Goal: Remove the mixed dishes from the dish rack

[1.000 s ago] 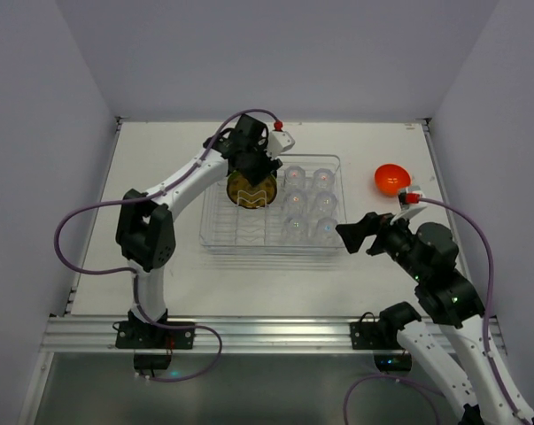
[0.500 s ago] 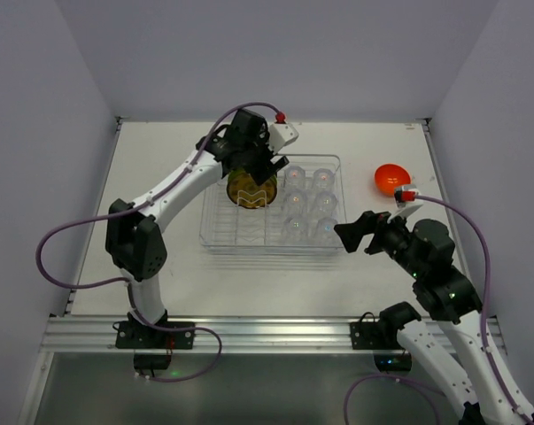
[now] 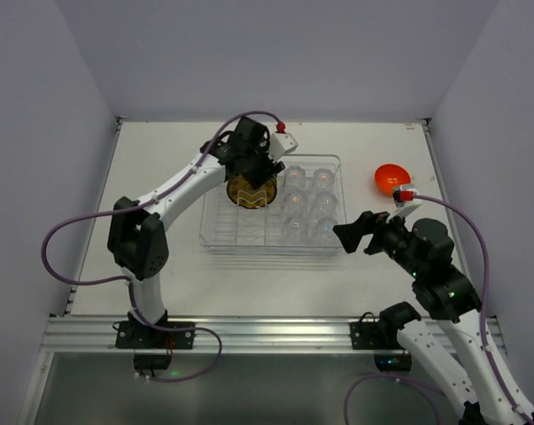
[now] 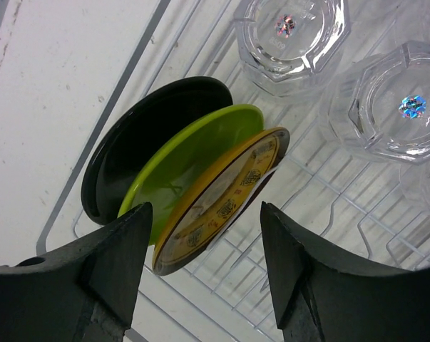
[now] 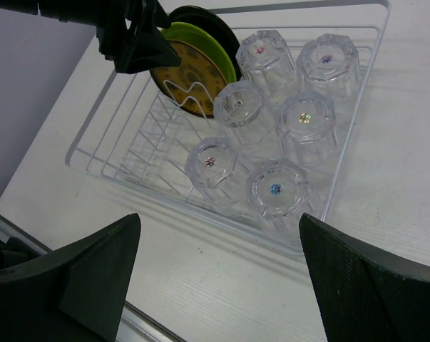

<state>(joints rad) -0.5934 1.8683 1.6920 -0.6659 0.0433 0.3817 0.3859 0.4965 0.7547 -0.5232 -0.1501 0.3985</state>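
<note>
Now back down over plates (image 4: 193, 164), left claw (image 4: 204, 228) parted astride them.
Right claw (image 5: 218, 228) wide; rack (image 5: 354, 121) holding plates at 10 o'clock, cups (image 5: 305, 117) at 3.

Both arms: glossy white moulded link shells (image 3: 182, 181), boxy black joint housings (image 3: 143, 243). Thin lilac cable (image 3: 58, 235) loops off each; small red cap (image 3: 279, 127) at wrist. Left gripper (image 4: 205, 210): matte black wedge fingers (image 4: 118, 263). Green indicator dots (image 3: 450, 298) on right arm (image 3: 435, 266), 5 o'clock.
</note>
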